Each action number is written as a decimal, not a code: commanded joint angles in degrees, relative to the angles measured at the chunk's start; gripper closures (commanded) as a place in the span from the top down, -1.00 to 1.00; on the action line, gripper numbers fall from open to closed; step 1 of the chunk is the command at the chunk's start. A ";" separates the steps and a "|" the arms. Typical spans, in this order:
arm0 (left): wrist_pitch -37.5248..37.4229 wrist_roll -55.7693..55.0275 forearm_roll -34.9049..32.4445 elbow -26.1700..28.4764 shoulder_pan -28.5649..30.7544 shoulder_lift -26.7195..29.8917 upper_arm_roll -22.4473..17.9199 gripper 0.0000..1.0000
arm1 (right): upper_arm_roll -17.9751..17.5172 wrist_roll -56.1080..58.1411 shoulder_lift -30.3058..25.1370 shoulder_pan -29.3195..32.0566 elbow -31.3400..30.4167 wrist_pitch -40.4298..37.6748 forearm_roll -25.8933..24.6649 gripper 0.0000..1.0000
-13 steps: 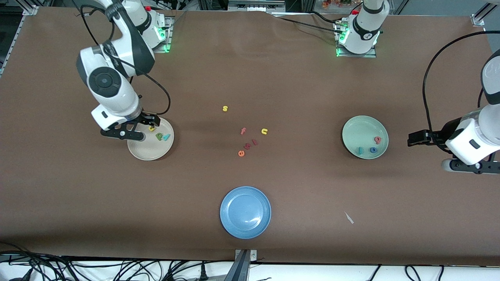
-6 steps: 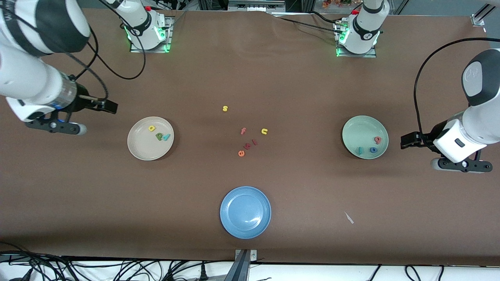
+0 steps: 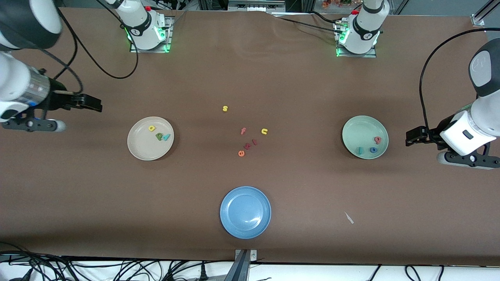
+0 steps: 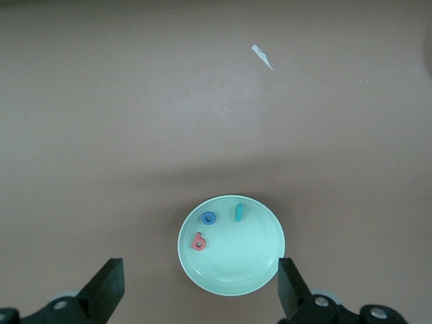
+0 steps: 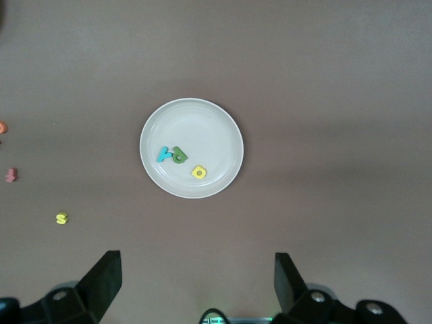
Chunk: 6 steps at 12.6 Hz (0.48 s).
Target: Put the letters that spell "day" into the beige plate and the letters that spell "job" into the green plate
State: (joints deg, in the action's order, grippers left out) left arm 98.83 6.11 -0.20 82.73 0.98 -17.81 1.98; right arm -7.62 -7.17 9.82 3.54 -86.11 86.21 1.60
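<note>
You have the brown surface [image 3: 297, 86] spread wide, with both arms pulled out to its ends. The right arm hangs over the bare surface at its own end, clear of the plates; its right end effector [image 5: 196, 283] stands with its fingers wide apart and carries nothing. The left arm does the same at its end, and the left end effector [image 4: 197, 290] is likewise spread wide and empty, up over the surface just beside the green plate [image 3: 353, 132].

Look at the plates next. The beige plate [image 3: 140, 148] lies toward the right arm's end, the green plate toward the left arm's end, and a blue plate [image 3: 245, 218] sits between them, nearer the front camera than either.

In the beige plate you see the letters that spell "day" [image 3: 160, 134]: the yellow one farthest from the camera, the green one touching the teal one beside it. In the green plate lie the letters that spell "job" [image 3: 371, 146]: the red-pink one [image 4: 198, 241], the blue ring [image 4: 208, 218] and the teal piece [image 4: 239, 212], each apart from the others.

Loose letters rest on the surface midway between the two plates: a yellow "s" [image 3: 225, 108], a yellow "u" [image 3: 264, 131], and red and orange pieces [image 3: 246, 146] near it. A small white scrap [image 3: 349, 217] lies nearer the camera than the green plate.
</note>
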 commanded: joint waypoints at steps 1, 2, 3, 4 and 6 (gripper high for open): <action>0.40 2.07 -0.06 -1.69 -0.72 0.67 -0.57 1.00 | 1.82 1.28 -3.22 -2.13 -2.47 -0.69 1.83 1.00; 0.40 2.07 -0.33 -1.79 -0.98 0.59 -0.66 1.00 | 1.91 1.11 -4.01 -2.92 -3.70 0.88 1.14 1.00; 0.40 2.07 -1.63 -1.79 -0.98 0.67 -0.57 1.00 | 1.91 1.02 -4.71 -4.41 -4.23 3.07 0.52 1.00; 0.49 2.07 -2.95 -1.79 -1.07 0.59 -0.57 1.00 | 1.82 0.76 -4.89 -4.51 -4.32 3.52 -0.10 1.00; 0.40 1.98 -3.23 -1.79 -1.07 0.50 -0.57 1.00 | 1.38 1.10 -5.94 -4.51 -4.24 3.88 -4.82 1.00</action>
State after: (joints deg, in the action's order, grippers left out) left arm 99.25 7.03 -2.08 81.12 0.63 -17.68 1.98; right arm -6.58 -6.56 6.72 -0.80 -88.12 88.66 0.12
